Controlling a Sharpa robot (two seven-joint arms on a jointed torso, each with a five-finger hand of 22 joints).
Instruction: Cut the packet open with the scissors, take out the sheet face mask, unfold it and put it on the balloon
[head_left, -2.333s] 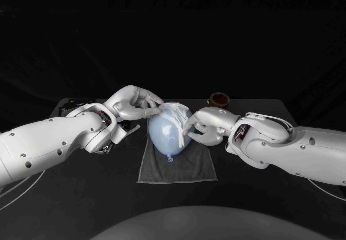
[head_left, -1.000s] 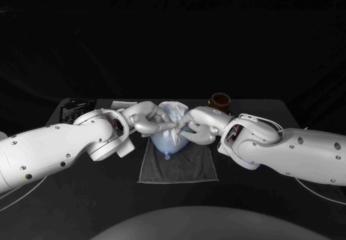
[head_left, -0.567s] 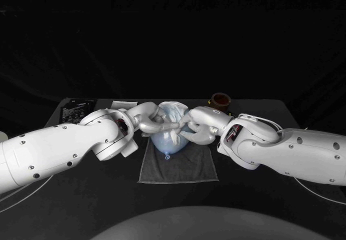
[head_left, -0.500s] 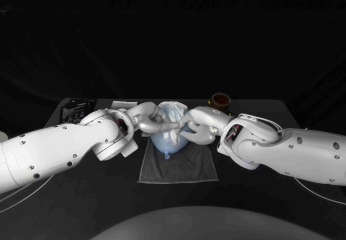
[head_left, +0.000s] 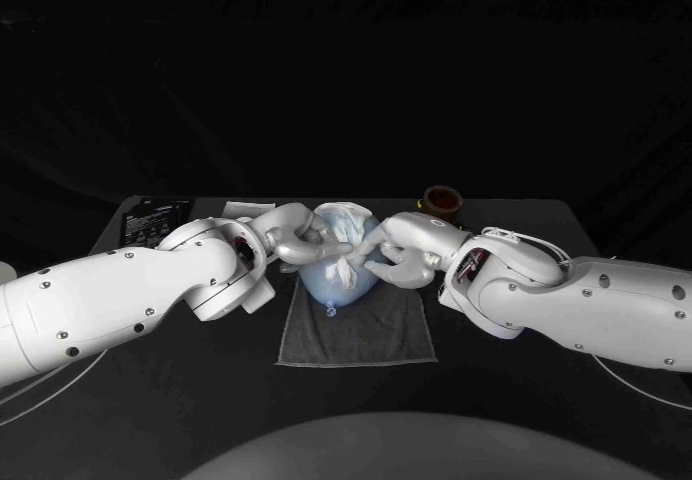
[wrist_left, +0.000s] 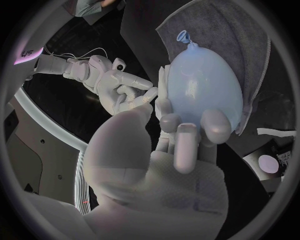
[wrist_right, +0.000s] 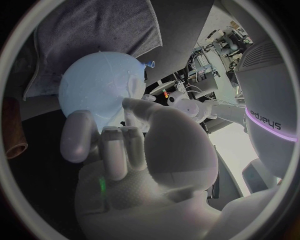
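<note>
While both hands have their fingertips at the mask on the balloon, the step in hand looks like the last one: smoothing the sheet face mask down onto it. The balloon lies on a grey towel in the middle of the desk, knot toward the robot, with the mask bunched pale over its far end. The left hand has its fingers curled in and its thumb on the mask side. The right hand mirrors it, with its index fingertip and thumb at the mask. Each has its fingertips at the mask, not a hold on the balloon itself; whether either pinches the sheet I cannot tell.

To do this well, I would keep the pressure light and even from both sides (a balloon squeezed on one side only will likely squirt out across the towel). The wet sheet will probably cling and wrinkle, so the fingers should stroke from the far end toward the knot rather than drag. One hand ought to steady the balloon while the other spreads the folds, so the mask does not pull back off with the fingers.
</note>
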